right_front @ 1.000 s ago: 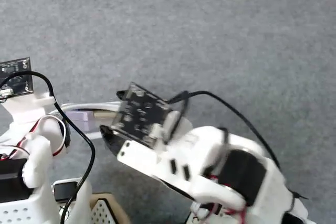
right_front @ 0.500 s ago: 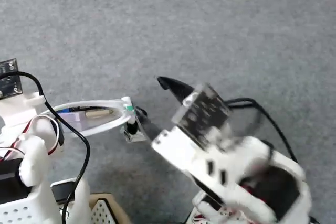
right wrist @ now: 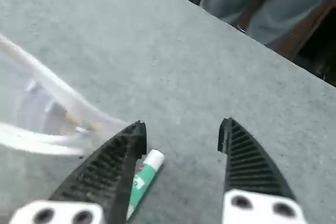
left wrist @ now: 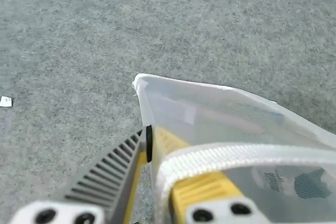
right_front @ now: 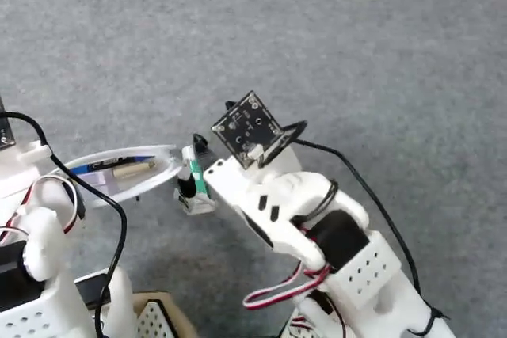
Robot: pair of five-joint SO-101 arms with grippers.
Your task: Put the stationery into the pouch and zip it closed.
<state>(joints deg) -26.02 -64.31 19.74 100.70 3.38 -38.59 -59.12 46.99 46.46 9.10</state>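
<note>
The left jaws are closed on the rim of the clear pouch (left wrist: 226, 124), which holds some pens (right_front: 119, 168). The right jaws stand wide apart above the grey worktop (right wrist: 173, 61). A green-and-white tube (right wrist: 143, 178) lies partly under one of them, near the pouch mouth.

Grey felt-like cloth (right_front: 380, 77) covers the table, its far edge running along the top of the high frame. A tan, cardboard-coloured corner (right_front: 173, 316) pokes in at the bottom, left of centre. A small white scrap (left wrist: 5, 101) lies on the cloth.
</note>
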